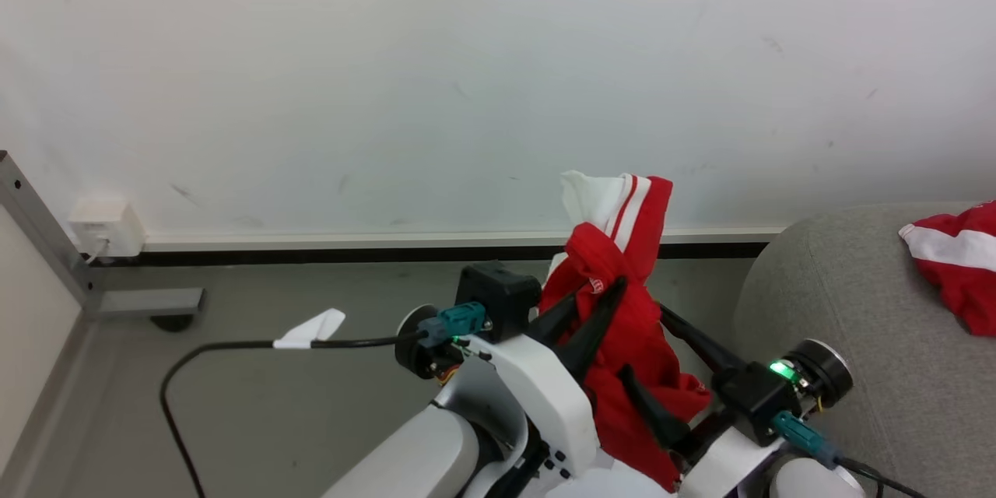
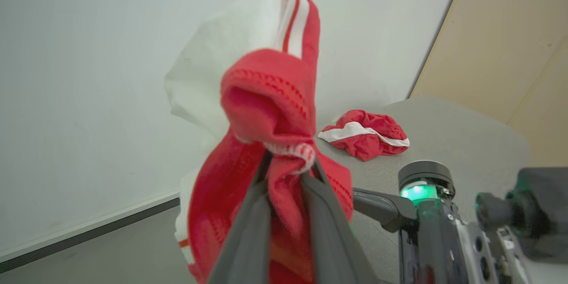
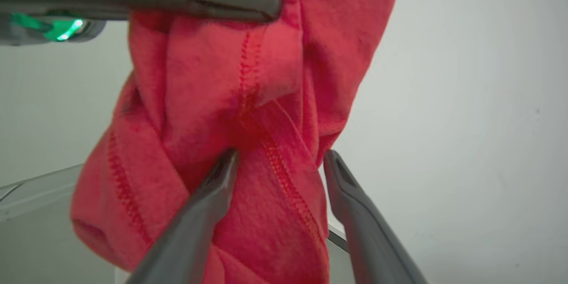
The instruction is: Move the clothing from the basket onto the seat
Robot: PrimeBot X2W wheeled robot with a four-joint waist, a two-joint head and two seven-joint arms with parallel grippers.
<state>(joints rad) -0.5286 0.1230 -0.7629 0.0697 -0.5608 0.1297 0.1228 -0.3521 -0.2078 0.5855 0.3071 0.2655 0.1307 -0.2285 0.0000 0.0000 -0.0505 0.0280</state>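
Two red garments are in sight from where I stand. One, the clothing, hangs in the air in front of the white wall. It is bunched in the left gripper, whose fingers are pinched tight on a red fold while a white, striped panel flops above them. Lower down, the right gripper is spread wide, its fingers either side of the dangling fabric without squeezing it. Just to the right is the seat, with a second red garment crumpled on top.

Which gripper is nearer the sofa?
Right. The right gripper, open around the held red garment, stands on the sofa side; the left gripper, shut on it, is farther left.
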